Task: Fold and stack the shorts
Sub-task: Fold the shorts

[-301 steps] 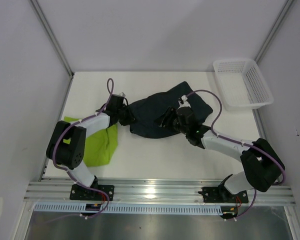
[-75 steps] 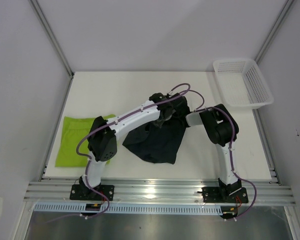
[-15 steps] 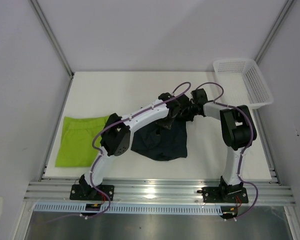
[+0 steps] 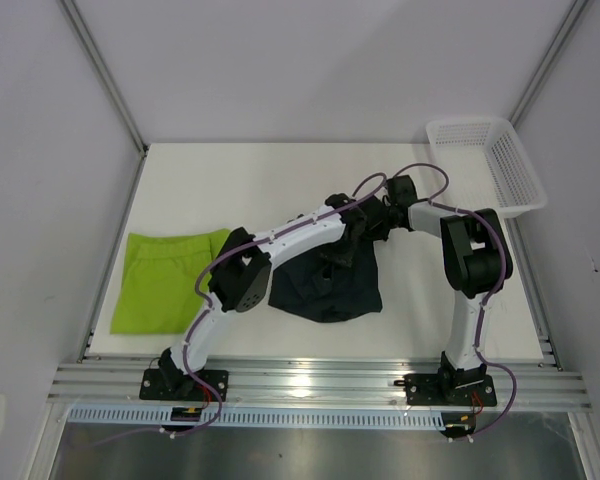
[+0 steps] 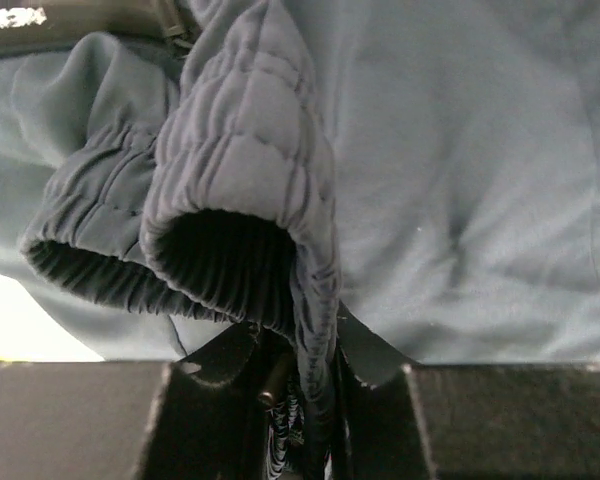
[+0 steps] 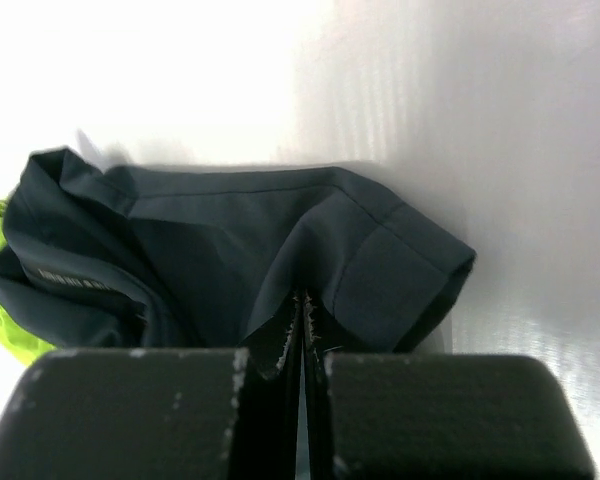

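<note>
- Grips: left end effector (image 5: 302, 400) clamps the navy shorts (image 4: 325, 290) by the ribbed elastic waistband. The right end effector (image 6: 300, 335) is pinched shut on a thin, smooth hem, likely holding one edge up for folding.
- Limp cloth drapes down onto the table (image 4: 230, 180), centre.
- The lime green shorts (image 4: 160, 280) lie flat, far left.

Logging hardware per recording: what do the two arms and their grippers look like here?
The left arm and right arm have white tubular links joined by bulky black joint housings, on black base plates. A purple cable loops along each. The left gripper and right gripper are black, with blocky, flat-faced fingers. No markings show on them.
</note>
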Controlling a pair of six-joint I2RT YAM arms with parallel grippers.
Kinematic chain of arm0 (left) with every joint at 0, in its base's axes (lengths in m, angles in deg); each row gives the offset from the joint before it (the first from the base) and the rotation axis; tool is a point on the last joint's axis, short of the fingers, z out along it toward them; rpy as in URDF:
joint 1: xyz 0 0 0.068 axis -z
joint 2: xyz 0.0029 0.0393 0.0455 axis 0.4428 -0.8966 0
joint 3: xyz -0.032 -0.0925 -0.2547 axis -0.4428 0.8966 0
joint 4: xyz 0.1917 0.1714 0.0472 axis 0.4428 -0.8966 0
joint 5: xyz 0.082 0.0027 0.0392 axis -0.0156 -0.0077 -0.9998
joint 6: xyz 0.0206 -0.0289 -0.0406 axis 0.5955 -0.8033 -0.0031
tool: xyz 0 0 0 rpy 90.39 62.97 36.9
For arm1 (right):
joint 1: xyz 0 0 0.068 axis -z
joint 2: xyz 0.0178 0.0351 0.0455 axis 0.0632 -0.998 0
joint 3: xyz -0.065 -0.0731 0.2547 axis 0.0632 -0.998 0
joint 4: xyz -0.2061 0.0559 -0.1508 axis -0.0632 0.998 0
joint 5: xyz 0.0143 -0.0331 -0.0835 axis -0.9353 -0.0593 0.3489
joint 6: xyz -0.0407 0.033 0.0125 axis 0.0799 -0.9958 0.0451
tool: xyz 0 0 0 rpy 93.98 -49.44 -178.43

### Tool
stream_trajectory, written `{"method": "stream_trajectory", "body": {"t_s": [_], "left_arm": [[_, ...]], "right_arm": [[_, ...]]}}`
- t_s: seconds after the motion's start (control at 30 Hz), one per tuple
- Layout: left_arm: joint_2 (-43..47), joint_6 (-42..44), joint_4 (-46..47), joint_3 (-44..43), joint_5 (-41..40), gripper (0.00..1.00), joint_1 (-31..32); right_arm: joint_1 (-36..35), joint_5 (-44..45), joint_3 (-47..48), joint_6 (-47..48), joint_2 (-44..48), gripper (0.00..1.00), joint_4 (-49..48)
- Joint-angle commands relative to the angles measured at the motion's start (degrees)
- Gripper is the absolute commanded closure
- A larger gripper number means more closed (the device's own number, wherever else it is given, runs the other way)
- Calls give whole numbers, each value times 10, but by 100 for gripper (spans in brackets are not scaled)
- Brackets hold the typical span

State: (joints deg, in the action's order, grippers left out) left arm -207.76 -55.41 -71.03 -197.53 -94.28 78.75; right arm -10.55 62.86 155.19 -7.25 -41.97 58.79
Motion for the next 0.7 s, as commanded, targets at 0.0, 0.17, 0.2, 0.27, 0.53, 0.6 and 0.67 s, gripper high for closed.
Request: {"method": "stream_trajectory", "body": {"t_s": [0.0,0.17,0.2,0.27,0.53,0.6,0.67], "left_arm": [[56,2,51,6,54,75,10],[34,-6,50,-33,84,18,4],[29,-11,52,-43,87,1,2],[30,-26,63,-49,108,1,-11],[141,-20,111,13,134,1,-65],[195,-14,127,36,141,1,-80],[247,-6,153,90,162,1,-101]], "right_arm": [[11,10,-3,14,4,100,15],[12,7,-17,5,19,100,1],[13,6,-20,4,23,100,-2],[16,3,-34,0,37,99,-12],[61,-49,-113,-4,122,73,-66],[72,-77,-143,-8,144,59,-80],[84,-94,-165,-9,186,43,-100]]}}
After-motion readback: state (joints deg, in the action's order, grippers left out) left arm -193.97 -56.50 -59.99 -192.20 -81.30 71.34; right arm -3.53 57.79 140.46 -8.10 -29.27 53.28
